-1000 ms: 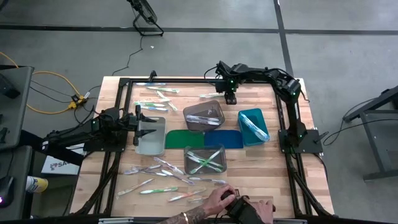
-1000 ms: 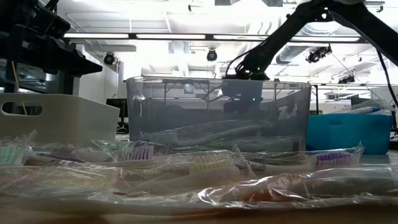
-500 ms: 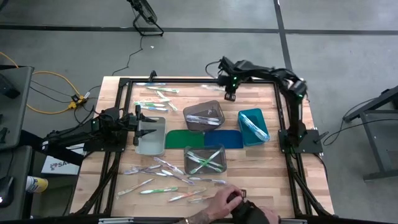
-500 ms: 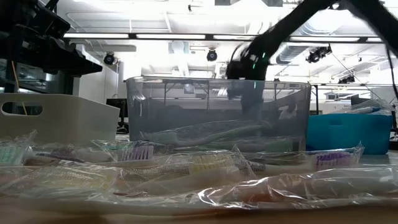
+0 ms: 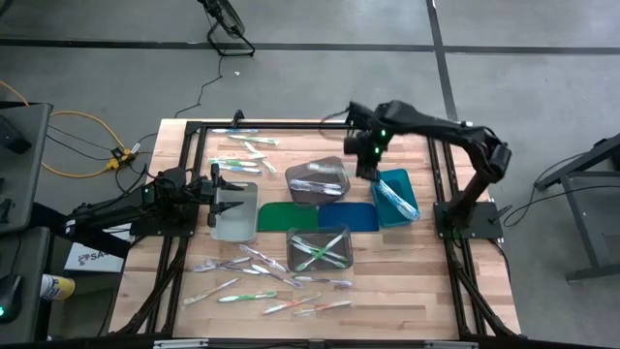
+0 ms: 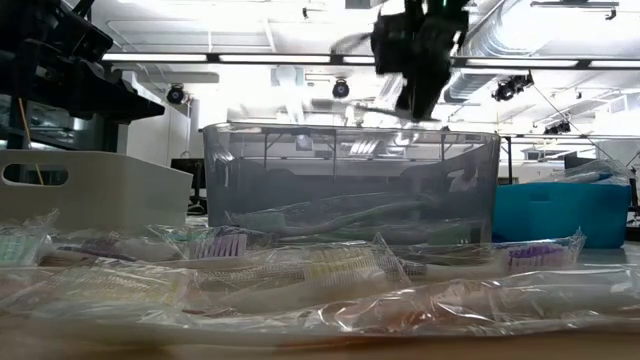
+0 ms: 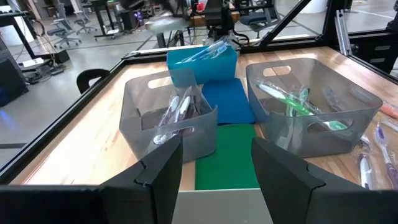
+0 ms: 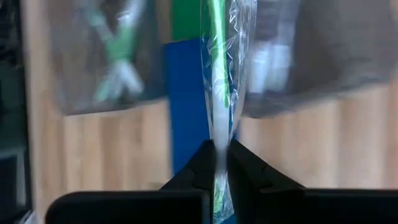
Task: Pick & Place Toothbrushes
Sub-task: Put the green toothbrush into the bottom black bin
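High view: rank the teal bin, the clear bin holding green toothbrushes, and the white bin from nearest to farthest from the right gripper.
From the right gripper:
1. Teal bin, just beside it, table's right.
2. Clear bin of green toothbrushes, toward the near edge, centre.
3. White bin, far left, under the left gripper.

Bins [image 5: 318, 181] and mats [image 5: 294, 215] on table [image 5: 407, 271]

This is a robotics lab or industrial workshop. A butcher-block wooden worktable [image 5: 194, 262] edged by a black metal frame [image 5: 291, 124] stands on a bare grey concrete floor [image 5: 542, 68], with a yellow cable [image 5: 82, 121] trailing across it. Beyond the table, long fluorescent ceiling lights [image 6: 250, 58], exposed silver ducting [image 6: 500, 40] and rows of desks with office chairs [image 7: 62, 25] fill an open hall.
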### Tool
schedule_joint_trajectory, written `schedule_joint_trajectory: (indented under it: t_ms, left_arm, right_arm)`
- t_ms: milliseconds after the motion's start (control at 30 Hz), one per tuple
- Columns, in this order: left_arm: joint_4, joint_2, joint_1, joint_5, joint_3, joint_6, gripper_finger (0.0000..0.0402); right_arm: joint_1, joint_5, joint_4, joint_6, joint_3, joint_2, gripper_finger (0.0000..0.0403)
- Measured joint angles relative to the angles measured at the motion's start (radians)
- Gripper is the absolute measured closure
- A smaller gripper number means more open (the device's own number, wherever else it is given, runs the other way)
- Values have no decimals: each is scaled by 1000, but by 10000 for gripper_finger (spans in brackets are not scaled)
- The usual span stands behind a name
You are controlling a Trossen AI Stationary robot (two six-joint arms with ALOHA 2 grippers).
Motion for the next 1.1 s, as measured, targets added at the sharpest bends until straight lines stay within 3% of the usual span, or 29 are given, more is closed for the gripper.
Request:
schedule_joint_trajectory:
  t_ms: [200, 400, 667, 1100]
  left_arm:
    - [0, 0, 0, 0, 0, 0, 215]
    - [0, 0, 0, 0, 0, 0, 215]
    - [0, 0, 0, 0, 0, 0, 215]
    - [0, 0, 0, 0, 0, 0, 215]
  right_arm:
    - [235, 18, 88, 65, -130, -59, 388]
    - [418, 49, 198, 314, -212, -76, 388]
    - [517, 109, 369, 680, -211, -40, 388]
    - [635, 139, 547, 920, -212, 71, 388]
